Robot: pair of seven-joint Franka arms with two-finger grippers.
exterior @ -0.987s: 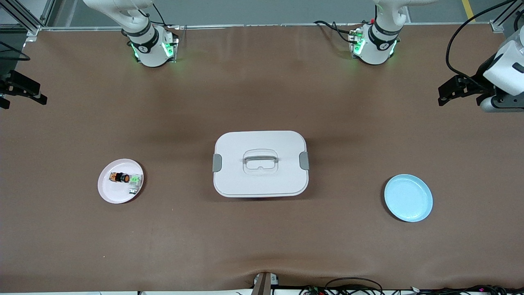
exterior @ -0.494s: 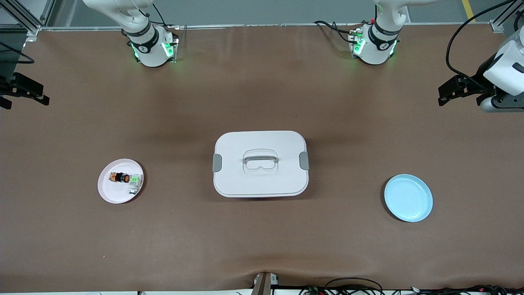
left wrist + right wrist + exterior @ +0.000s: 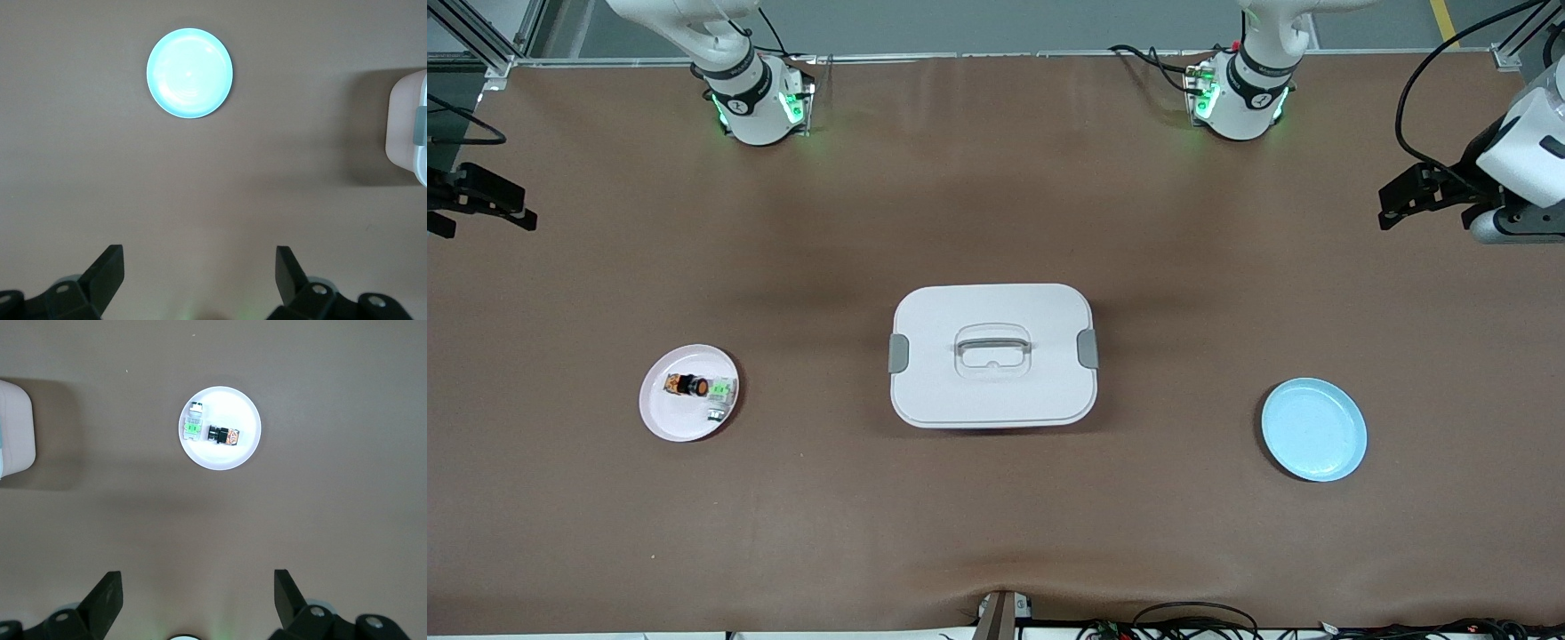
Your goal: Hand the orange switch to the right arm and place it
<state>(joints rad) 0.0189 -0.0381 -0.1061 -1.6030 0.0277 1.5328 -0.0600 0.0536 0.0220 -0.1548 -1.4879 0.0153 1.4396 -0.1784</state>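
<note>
Both hands hang high over the brown surface (image 3: 996,533), each with fingers spread wide and nothing between them. The right hand (image 3: 197,600) hovers over the edge at the right arm's end; the left hand (image 3: 200,280) hovers over the edge at the left arm's end. The orange switch (image 3: 687,385) lies on its side on the white plate (image 3: 660,411), which sits toward the right arm's end of the surface. The green-and-silver switch (image 3: 721,396) is on the same plate, just beside the orange one. In the middle of the surface sits the white lidded box (image 3: 993,356), its lid shut and grey clips on both ends. Toward the left arm's end lies the blue plate (image 3: 1313,429), bare.
</note>
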